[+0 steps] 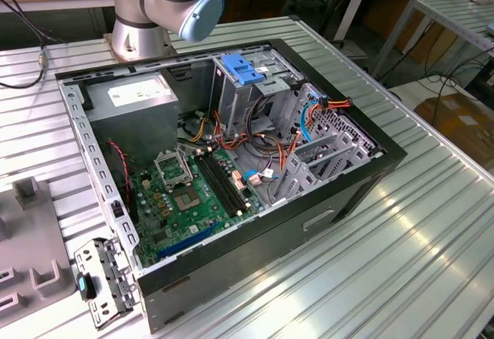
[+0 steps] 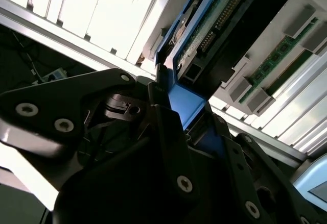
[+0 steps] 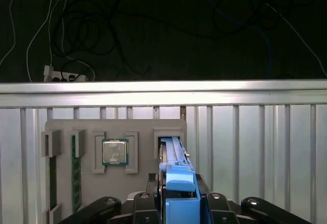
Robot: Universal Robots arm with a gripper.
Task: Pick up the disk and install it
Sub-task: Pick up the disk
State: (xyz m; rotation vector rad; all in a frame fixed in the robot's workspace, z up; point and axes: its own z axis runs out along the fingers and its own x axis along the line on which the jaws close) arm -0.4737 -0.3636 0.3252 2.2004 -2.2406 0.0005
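Note:
The disk [image 3: 176, 157] stands on edge at a slot of the grey parts tray [image 3: 143, 183]. Its blue side rail faces the camera in the first wrist view. My gripper [image 3: 180, 203] is shut on the disk, one dark finger [image 3: 145, 206] on each side of the blue rail. In the second wrist view the disk [image 2: 204, 30] shows its green circuit board and connector, with the gripper [image 2: 186, 112] clamped on the blue rail. The open computer case [image 1: 231, 161] lies on the ribbed table in the exterior view, its drive cage topped by a light-blue latch [image 1: 243, 69].
The tray also holds a processor chip [image 3: 115, 151] and memory sticks [image 3: 75, 173]. The table's edge rail [image 3: 163, 87] runs just beyond the tray, with cables on the dark floor past it. A loose metal bracket [image 1: 104, 281] lies by the case's near corner. The arm's base [image 1: 139, 30] stands behind the case.

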